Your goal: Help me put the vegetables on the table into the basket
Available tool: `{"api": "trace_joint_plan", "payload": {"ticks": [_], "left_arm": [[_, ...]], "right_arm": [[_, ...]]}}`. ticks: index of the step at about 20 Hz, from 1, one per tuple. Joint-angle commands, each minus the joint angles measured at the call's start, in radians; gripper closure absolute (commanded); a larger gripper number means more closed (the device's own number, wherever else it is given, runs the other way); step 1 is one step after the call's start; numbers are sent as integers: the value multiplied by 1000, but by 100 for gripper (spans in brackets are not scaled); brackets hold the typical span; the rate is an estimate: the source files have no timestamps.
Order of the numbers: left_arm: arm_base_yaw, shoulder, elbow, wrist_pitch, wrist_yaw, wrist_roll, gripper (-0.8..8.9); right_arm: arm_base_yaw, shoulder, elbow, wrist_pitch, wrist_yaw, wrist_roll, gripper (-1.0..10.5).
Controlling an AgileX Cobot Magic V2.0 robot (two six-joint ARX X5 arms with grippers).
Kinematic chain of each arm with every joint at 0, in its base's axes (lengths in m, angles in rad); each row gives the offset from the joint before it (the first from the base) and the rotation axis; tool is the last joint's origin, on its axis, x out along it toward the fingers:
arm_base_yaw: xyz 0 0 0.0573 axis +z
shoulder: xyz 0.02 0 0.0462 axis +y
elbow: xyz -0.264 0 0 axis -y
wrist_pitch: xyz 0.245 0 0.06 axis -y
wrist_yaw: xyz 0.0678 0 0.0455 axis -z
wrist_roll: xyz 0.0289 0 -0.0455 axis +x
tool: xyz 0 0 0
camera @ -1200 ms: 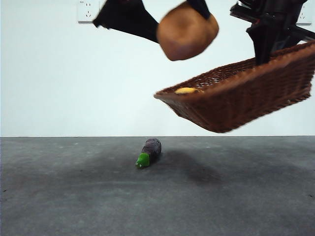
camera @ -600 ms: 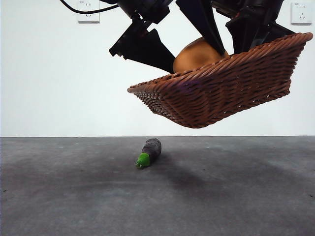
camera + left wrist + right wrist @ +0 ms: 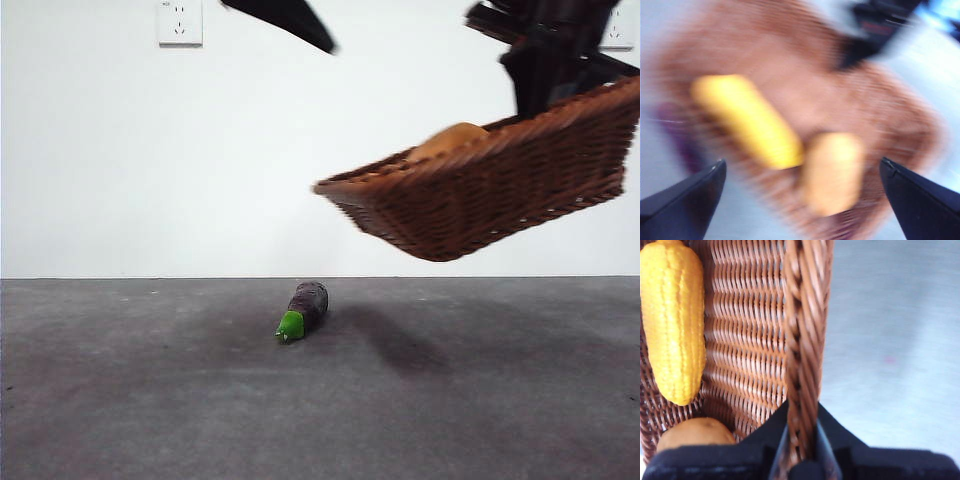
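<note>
Right now my right gripper point(image 3: 802, 450) had its jaws clamped on the braided rim of the wicker basket point(image 3: 480, 200), one jaw inside the wall and one outside, holding it off the table point(image 3: 150, 400) and tilted, with its low end toward the middle of the front view. I judged that the tilt and lift were there to bring the basket up to my other arm, so a drop needed less reach. My left gripper point(image 3: 800, 185) was above the basket, jaws spread wide with nothing between them; its view was badly blurred, but the basket floor showed below it. In the front view it was only a dark tip at the top edge. The potato point(image 3: 450, 140) sat inside the basket, its top showing over the rim, and in the right wrist view it lay near the corn point(image 3: 672, 320), which rested on the weave along the wall; touching or not, I could not tell. The eggplant point(image 3: 303, 310) lay on the table, green stem toward the camera, well below the basket's low end and apart from both grippers. By my read two of three were in, eggplant pending.
</note>
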Motion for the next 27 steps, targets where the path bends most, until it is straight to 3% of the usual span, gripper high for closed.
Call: {"api": "trace_joint_plan", "payload": {"ticks": [1,4,9,16,19,25,27], "left_arm": [[92,25,-8,-40,12,25,274],[248,119,-8,-28,174,24,274],[367,394,128,-5,258,24,274],[378,758,500,-134,242,21,275],[371,804,515,-142,174,21,280],[364,853,515,-161,157,21,284],[357,856,515,-158,153,21,379]], "right_arm": [[-75,0,2,-9,-14,-29,958],[-172,0,2,-6,-14,-31,958],[-224,0,2,-8,-11,-58,958],[-224,0,2,0,-11,-74,958],[-224,0,2,-5,-11,-80,958],[-224,0,2,-6,-13,-82,958],[-224,0,2,-6,-13,-82,958]]}}
